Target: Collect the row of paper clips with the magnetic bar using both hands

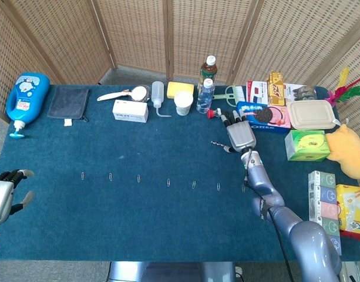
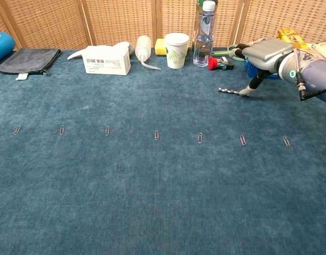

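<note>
Woven rattan screen panels (image 1: pixel 138 35) in wooden frames filled the top of the frame behind a blue-carpeted table (image 1: pixel 109 217), evenly lit.

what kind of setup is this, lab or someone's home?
Most likely a staged lab or data-collection bench: a blue felt-covered table, woven screen panels walling it off, and unrelated props along the back edge, such as a water bottle beside an Oreo box.

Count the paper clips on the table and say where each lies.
7, in one row across the blue cloth, left to right. None appears hidden.
</note>
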{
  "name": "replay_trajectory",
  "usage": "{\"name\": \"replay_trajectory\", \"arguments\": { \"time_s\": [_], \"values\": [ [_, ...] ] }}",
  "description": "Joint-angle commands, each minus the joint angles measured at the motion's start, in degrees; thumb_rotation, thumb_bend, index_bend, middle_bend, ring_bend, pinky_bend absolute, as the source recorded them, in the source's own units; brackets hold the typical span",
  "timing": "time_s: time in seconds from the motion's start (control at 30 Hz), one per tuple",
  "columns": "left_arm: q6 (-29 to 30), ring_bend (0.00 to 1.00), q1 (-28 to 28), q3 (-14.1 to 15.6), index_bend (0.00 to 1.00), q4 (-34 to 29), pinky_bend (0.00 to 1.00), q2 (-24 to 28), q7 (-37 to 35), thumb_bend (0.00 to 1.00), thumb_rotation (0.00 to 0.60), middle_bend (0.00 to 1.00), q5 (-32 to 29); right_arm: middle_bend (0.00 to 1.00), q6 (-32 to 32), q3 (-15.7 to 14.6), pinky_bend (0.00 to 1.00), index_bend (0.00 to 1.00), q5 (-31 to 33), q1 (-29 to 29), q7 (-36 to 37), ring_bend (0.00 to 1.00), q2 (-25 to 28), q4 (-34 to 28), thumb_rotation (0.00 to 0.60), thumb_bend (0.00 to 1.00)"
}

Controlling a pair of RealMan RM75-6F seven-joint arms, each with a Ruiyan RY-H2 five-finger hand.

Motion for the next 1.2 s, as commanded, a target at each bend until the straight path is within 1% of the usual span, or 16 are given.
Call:
{"name": "replay_trajectory", "arguments": {
  "time_s": [0.03,0.3,0.4,0.47,0.53,0.6,0.63,0.7,0.77,0.83,0.93,1.03,1.1,1.17,1.2],
  "values": [
    [-0.06,0.42,0.02,-0.02,0.35,-0.01,0.48,0.02,-0.07,0.51,0.6,0.42,-0.14,0.0,-0.21,0.5,0.01,0.0,-0.03,0.04,0.24,0.0,-0.58,1.47,0.427,0.21],
    [-0.36,0.42,-0.2,-0.12,0.35,0.28,0.48,-0.18,-0.12,0.51,0.6,0.42,-0.26,0.0,-1.2,1.0,0.01,0.0,-0.58,0.55,0.25,0.0,-1.43,4.21,0.425,0.2],
    [-0.29,0.42,-0.14,-0.12,0.35,0.38,0.48,-0.21,-0.26,0.51,0.6,0.42,-0.27,0.0,-0.98,1.07,0.01,0.0,-0.97,0.59,0.42,0.0,-1.23,4.16,0.427,0.2],
    [-0.22,0.42,-0.04,-0.1,0.35,0.53,0.48,-0.21,-0.39,0.51,0.6,0.42,-0.38,0.0,0.63,1.14,0.01,0.0,-1.67,0.3,0.66,0.0,-0.33,2.51,0.427,0.21],
    [-0.41,0.42,-0.15,-0.07,0.35,0.77,0.48,-0.43,-0.67,0.51,0.6,0.42,-0.31,0.0,3.72,1.81,0.01,0.0,-2.16,-0.36,1.58,0.0,2.24,-2.36,0.427,0.21],
    [-0.47,0.42,-0.29,-0.07,0.35,1.01,0.48,-0.72,-0.96,0.51,0.6,0.42,-0.06,0.0,5.81,3.09,0.01,0.0,-1.59,-1.62,2.46,0.01,5.76,-9.77,0.427,0.2],
    [-0.48,0.42,-0.31,-0.06,0.35,1.07,0.48,-0.79,-1.0,0.51,0.6,0.42,-0.03,0.0,6.05,3.29,0.01,0.0,-1.4,-1.97,2.37,0.02,6.71,-11.68,0.427,0.2],
    [-0.59,0.42,-0.43,0.0,0.35,1.21,0.48,-1.06,-1.14,0.51,0.6,0.42,0.19,0.01,6.6,5.25,0.01,0.0,0.1,-3.37,5.31,0.03,10.55,-20.25,0.427,0.2],
    [-0.57,0.42,-0.44,0.04,0.35,1.3,0.48,-1.19,-1.25,0.51,0.6,0.42,0.28,0.02,6.55,6.55,0.01,0.01,1.02,-4.63,8.17,0.06,14.21,-27.04,0.427,0.2],
    [-0.46,0.42,-0.4,0.05,0.35,1.36,0.48,-1.22,-1.34,0.51,0.6,0.42,0.35,0.04,6.5,7.09,0.03,0.02,1.19,-5.4,9.97,0.07,16.67,-30.81,0.426,0.2],
    [-0.24,0.42,-0.31,0.06,0.35,1.32,0.48,-1.18,-1.42,0.51,0.6,0.42,0.47,0.09,6.46,7.66,0.09,0.04,0.98,-6.32,13.25,0.12,19.43,-34.53,0.427,0.2],
    [-0.15,0.42,-0.27,0.13,0.35,1.23,0.48,-1.19,-1.44,0.51,0.6,0.42,0.59,0.16,6.0,7.68,0.17,0.05,0.63,-6.69,15.45,0.18,20.76,-35.67,0.427,0.2],
    [-0.06,0.42,-0.25,0.15,0.35,1.14,0.48,-1.26,-1.44,0.51,0.6,0.42,0.71,0.2,5.97,7.32,0.19,0.06,-0.14,-6.85,16.46,0.27,21.51,-35.55,0.425,0.2],
    [-0.05,0.42,-0.26,0.16,0.35,1.11,0.48,-1.3,-1.41,0.51,0.6,0.42,0.74,0.28,6.16,7.05,0.25,0.08,-0.65,-6.85,16.72,0.41,21.7,-35.06,0.425,0.2],
    [-0.03,0.42,-0.27,0.16,0.35,1.09,0.48,-1.31,-1.38,0.51,0.6,0.42,0.8,0.32,6.22,6.94,0.28,0.09,-0.8,-6.83,16.73,0.47,21.8,-34.6,0.426,0.2]
  ]
}}
